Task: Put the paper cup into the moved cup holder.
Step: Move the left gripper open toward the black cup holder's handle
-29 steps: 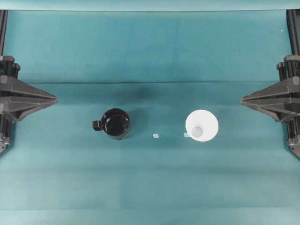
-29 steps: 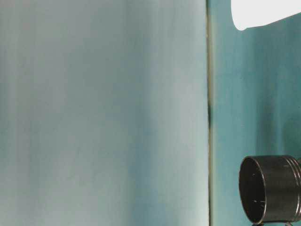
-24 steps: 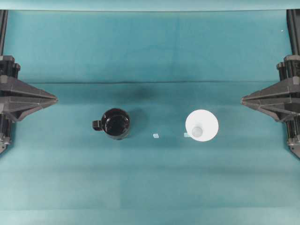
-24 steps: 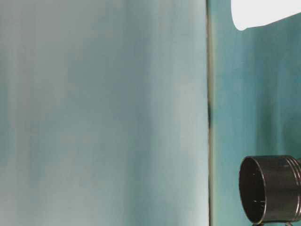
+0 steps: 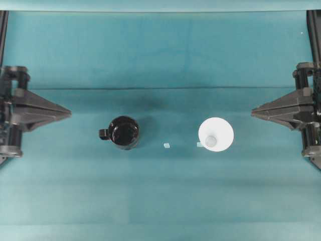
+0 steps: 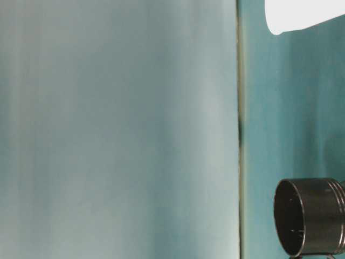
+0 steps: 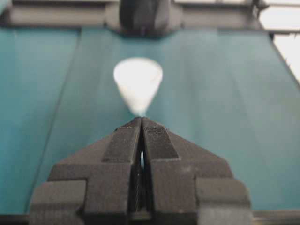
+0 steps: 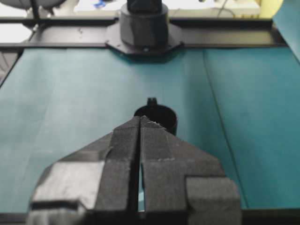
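Observation:
The black cup holder (image 5: 124,132) stands left of centre on the teal cloth, its small handle pointing left. It also shows low in the table-level view (image 6: 310,216) and beyond my right fingertips (image 8: 161,117). The white paper cup (image 5: 215,134) stands upright right of centre, apart from the holder; its blurred edge shows at table level (image 6: 302,13), and it shows ahead of my left fingertips (image 7: 138,82). My left gripper (image 5: 69,113) (image 7: 141,119) is shut and holds nothing, well left of the holder. Shut and likewise holding nothing, my right gripper (image 5: 252,113) (image 8: 140,118) sits right of the cup.
Two small pale scraps (image 5: 166,145) (image 5: 199,144) lie on the cloth between holder and cup. A fold line (image 5: 160,89) runs across the cloth behind them. The opposite arm's base (image 7: 143,14) (image 8: 144,23) stands at the far end in each wrist view.
Both grippers have moved a little inward toward the middle of the table. The cup and the holder have not moved.

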Controlling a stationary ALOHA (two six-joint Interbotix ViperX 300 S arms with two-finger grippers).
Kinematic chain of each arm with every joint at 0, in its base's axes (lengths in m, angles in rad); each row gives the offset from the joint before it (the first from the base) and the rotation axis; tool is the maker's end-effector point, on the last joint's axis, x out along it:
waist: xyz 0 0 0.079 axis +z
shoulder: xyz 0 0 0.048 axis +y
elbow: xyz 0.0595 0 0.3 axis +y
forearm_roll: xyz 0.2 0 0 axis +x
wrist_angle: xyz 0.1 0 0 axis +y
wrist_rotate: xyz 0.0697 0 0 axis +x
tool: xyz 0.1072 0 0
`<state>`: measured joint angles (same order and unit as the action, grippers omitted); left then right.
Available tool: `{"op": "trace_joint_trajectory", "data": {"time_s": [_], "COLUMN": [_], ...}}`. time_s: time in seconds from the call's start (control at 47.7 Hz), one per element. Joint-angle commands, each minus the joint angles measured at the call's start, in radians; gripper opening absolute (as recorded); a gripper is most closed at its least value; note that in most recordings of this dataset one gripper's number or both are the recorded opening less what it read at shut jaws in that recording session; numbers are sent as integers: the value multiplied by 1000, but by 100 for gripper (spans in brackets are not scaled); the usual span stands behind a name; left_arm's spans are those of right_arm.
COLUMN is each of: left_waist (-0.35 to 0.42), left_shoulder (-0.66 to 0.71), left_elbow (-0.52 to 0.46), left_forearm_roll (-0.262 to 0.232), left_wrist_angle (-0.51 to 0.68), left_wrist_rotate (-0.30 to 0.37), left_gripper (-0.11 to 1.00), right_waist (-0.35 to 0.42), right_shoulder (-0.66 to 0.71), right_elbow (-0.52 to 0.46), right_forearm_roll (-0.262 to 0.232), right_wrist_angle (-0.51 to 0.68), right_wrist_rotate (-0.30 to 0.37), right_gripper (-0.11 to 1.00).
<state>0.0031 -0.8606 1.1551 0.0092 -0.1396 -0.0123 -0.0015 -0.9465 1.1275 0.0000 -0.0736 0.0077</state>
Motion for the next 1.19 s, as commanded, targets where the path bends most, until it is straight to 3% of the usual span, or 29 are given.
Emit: {"op": "trace_joint_trajectory", "data": {"time_s": [0.0,0.168,0.524,1.174], "left_waist": [2,8,11,58], "left_shoulder": [48,170,396,442], "left_elbow": [-21,-21,-34,-29], "left_forearm_roll": [2,2,2,3], "left_wrist_angle": [32,98,118,146], "left_wrist_rotate": [-5,-31,-37,-31], "left_gripper": [0,0,0,0], "right_waist": [-2,-2,-12,-12], "right_shoulder": [9,12,67,123], "right_elbow": [-25,-25,-20,-17], "right_forearm_roll": [3,9,12,12], "right_wrist_angle": [8,61,160,156], "right_wrist_rotate": [2,5,71,100], "right_gripper": [2,2,2,2]}}
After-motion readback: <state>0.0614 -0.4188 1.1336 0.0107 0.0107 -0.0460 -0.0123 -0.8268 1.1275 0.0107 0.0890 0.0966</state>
